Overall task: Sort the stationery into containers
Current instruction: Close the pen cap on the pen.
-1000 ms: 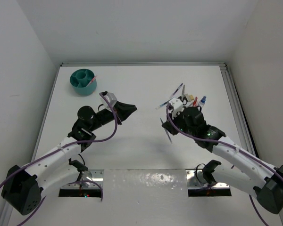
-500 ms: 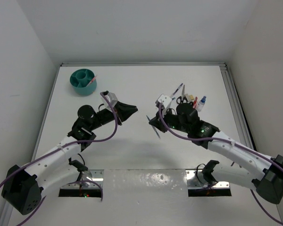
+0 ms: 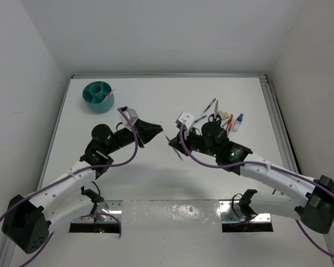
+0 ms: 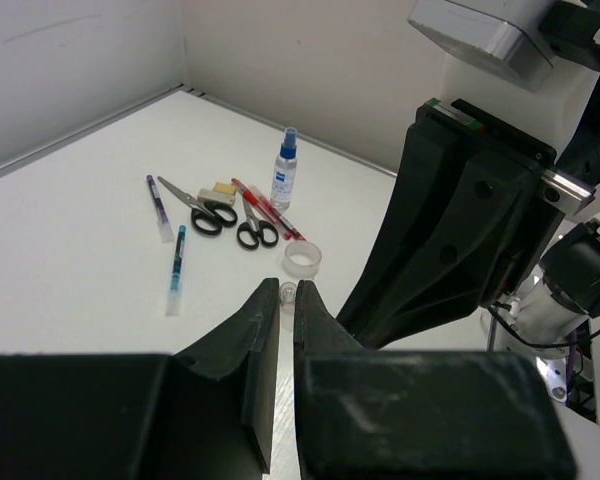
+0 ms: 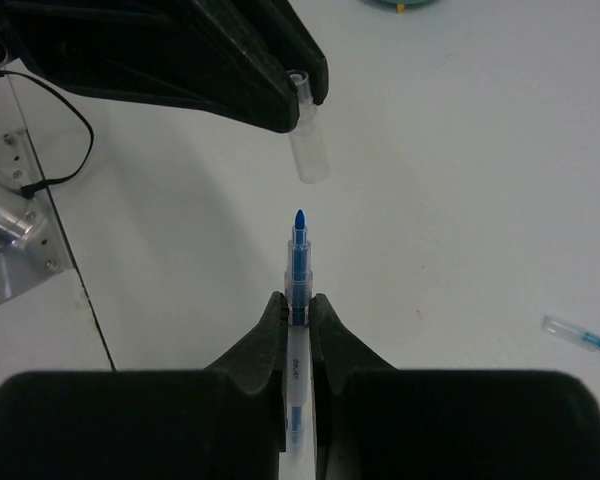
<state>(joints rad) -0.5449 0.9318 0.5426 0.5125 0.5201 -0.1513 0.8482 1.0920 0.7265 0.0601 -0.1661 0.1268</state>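
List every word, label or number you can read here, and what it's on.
No text reads clearly.
Blue pen, in the right gripper: small dark print on the barrel, too small to read.
Bottle: blue label, too blurred to read.
Clear cap, in the left gripper: no marking visible.

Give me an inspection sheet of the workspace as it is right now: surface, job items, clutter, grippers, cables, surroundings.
Surface: white table, metal rail along its right edge.
Job's things: teal organiser at far left, a red pen standing in it. Two scissors, tape ring, spray bottle, beige block and loose pens lie grouped at far right.
Clutter: nothing seen.
Grippers: left gripper shut on a clear cap; right gripper shut on a blue pen, bare tip pointing at the cap, not touching it.
Cables: purple cables run along both arms.
Surroundings: white walls on three sides.
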